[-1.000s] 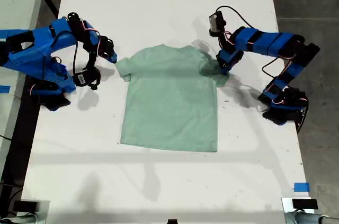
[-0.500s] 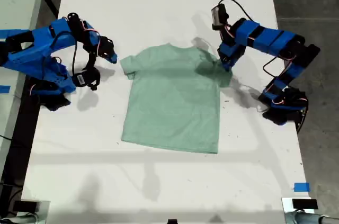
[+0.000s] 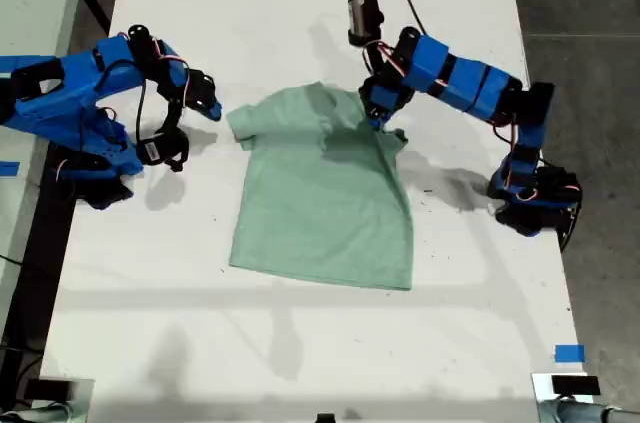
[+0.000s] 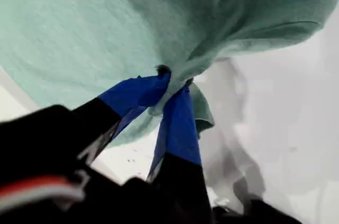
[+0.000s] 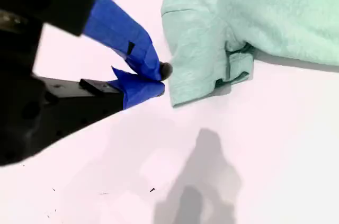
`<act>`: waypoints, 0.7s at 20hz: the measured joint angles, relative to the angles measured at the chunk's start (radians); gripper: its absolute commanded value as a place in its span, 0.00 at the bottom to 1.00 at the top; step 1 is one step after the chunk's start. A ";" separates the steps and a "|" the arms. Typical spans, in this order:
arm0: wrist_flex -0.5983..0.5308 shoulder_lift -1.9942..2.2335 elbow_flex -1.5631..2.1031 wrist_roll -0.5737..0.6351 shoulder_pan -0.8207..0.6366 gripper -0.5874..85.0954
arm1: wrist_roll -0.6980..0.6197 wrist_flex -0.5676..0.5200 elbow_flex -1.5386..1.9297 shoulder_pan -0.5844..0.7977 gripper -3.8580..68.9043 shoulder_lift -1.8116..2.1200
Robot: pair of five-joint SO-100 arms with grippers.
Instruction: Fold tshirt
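Jaws of my first gripper [image 4: 168, 94] are clamped on a bunched pinch of the plain pale mint-green short-sleeved cloth tshirt [image 3: 325, 193], the fabric gathered to a knot between the blue tips and hanging in a fold past them; in the exterior view that gripper [image 3: 375, 115] sits over the shirt's shoulder toward the view's right, with the sleeve drawn inward over the chest. To do this fold well, I judge the pinch should travel low and straight across so the sleeve lays flat, not in a twist; releasing only once the cloth rests on the body would keep the edge from springing back. Jaws of my second gripper [image 5: 153, 78] look pressed nearly together on nothing, just beside the other sleeve's hem without holding it; that arm [image 3: 200, 98] waits at the exterior view's left. Farther out, the shirt's body lies spread flat on the white table [image 3: 300, 343], hem toward the near edge of the exterior view.
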 measured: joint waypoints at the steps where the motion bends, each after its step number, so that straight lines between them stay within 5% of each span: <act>1: 0.000 0.002 0.000 0.000 0.000 0.01 | 0.021 0.000 -0.080 -0.020 0.03 -0.063; 5: 0.000 0.006 0.000 0.000 0.002 0.01 | 0.078 -0.074 -0.152 -0.037 0.04 -0.190; 7: 0.000 0.006 0.000 -0.002 0.005 0.01 | 0.091 -0.135 -0.152 -0.031 0.33 -0.215; 9: 0.000 0.006 0.000 -0.003 0.006 0.01 | 0.091 -0.189 -0.158 -0.037 0.39 -0.225; 11: 0.000 0.006 0.000 -0.003 0.009 0.01 | 0.097 -0.206 -0.216 -0.044 0.56 -0.222; 14: 0.000 0.006 0.000 -0.005 0.009 0.01 | 0.077 -0.213 -0.232 -0.048 0.48 -0.196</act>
